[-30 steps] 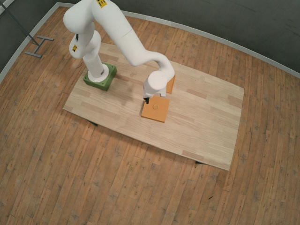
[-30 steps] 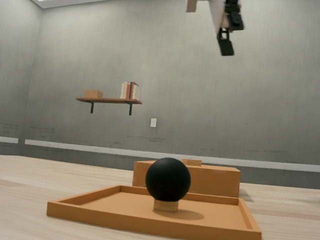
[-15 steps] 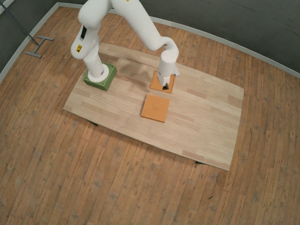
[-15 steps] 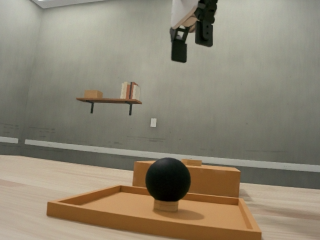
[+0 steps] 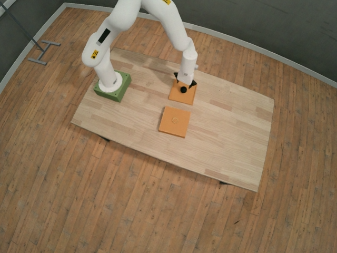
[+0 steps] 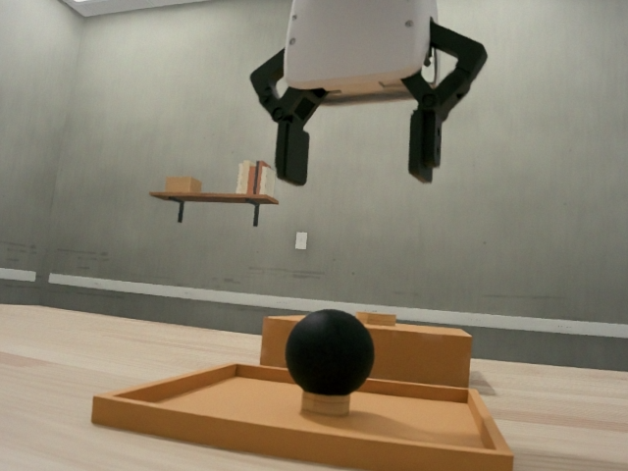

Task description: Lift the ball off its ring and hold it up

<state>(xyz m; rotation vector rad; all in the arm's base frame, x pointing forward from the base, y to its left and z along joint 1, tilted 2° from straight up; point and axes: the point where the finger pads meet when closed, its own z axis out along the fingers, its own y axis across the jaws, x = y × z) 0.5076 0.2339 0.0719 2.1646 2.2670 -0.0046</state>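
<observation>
On the pale wooden worktop (image 6: 61,349), a shallow orange tray (image 6: 284,436) carries a small wooden ring (image 6: 325,405), and the black ball (image 6: 330,352) sits on that ring. Directly above the ball, well apart from it, hangs the claw (image 6: 354,172) with its fingers spread wide and nothing between them. Behind the tray, slightly to the right, stands an orange block (image 6: 421,354).

Grey walls (image 6: 506,202), a bracketed shelf (image 6: 213,197) with books (image 6: 256,177), plank floor (image 5: 108,204).

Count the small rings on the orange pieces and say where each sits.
2. One ring sits in the tray under the black ball. The other ring, bare, tops the orange block beside it. None seem hidden.
</observation>
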